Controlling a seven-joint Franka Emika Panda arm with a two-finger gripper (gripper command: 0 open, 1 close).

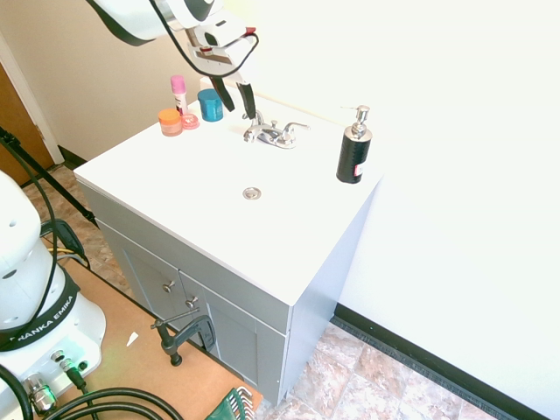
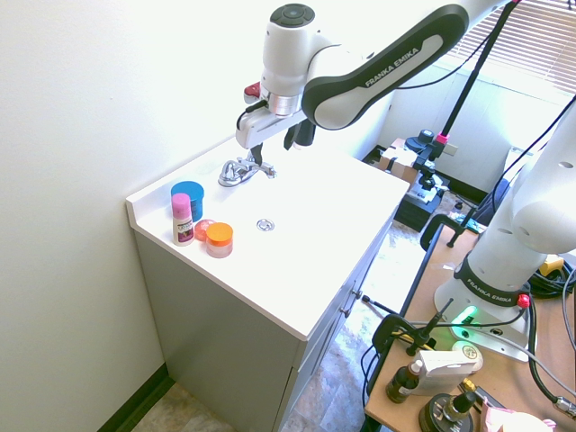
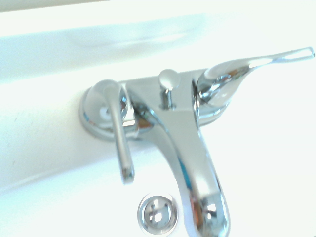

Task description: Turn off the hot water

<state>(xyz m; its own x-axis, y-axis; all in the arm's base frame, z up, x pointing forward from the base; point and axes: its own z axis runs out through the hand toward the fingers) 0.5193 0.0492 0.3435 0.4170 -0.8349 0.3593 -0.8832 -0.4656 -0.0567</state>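
Note:
The chrome faucet [image 1: 273, 134] stands at the back of the white vanity top [image 1: 175, 166]. Its left-hand lever, the hot water handle [image 1: 254, 122], shows close up in the wrist view [image 3: 118, 143], swung forward toward the basin beside the curved spout [image 3: 197, 173]. The right-hand lever [image 3: 247, 66] points sideways. My gripper [image 1: 236, 98] hangs open and tilted just above and behind the hot water handle, not touching it. From the other side the gripper [image 2: 274, 144] hovers over the faucet [image 2: 238, 169].
A black soap dispenser [image 1: 353, 153] stands right of the faucet. A blue cup [image 1: 210, 105], pink bottle [image 1: 178, 87] and orange jar [image 1: 170, 122] sit at the back left. The drain [image 1: 252, 193] lies mid-counter. The wall is close behind the faucet.

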